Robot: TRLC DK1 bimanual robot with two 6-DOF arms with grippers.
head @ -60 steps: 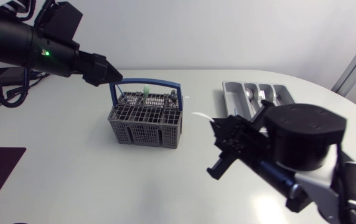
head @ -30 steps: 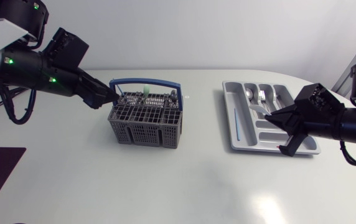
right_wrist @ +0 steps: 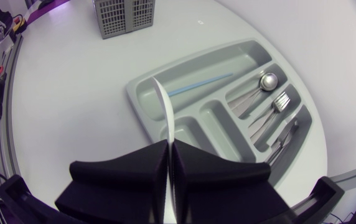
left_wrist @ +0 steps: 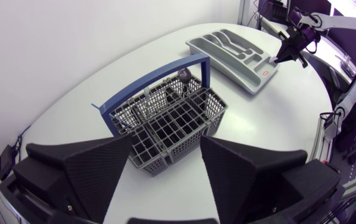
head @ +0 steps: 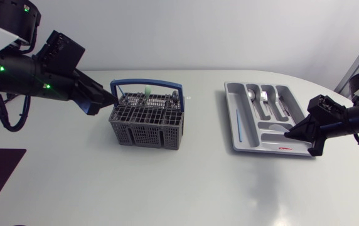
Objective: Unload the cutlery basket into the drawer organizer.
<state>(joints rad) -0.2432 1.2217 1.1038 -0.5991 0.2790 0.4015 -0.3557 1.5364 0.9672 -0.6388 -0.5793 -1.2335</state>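
Basket (head: pixel 147 119): grey, with a blue handle (head: pixel 145 82); it stands left of the middle of the worktop (head: pixel 186 188). A pale green piece (head: pixel 148 91) and a dark piece (head: pixel 174 96) stick up at its far side.
Organizer (head: pixel 258 139): grey tray, well apart from the basket on the right. A blue stick (head: pixel 237 124) lies in its long side slot, a spoon (head: pixel 250 95) and forks (head: pixel 264 98) in the slots beside it.
Left arm (head: pixel 41 81): its jaws are spread wide at the basket's left end, the basket just ahead of them.
Right arm (head: pixel 349 119): its jaws pinch a thin white piece (right_wrist: pixel 165 109) above the organizer's front slots. The piece is seen edge-on, perhaps a knife.
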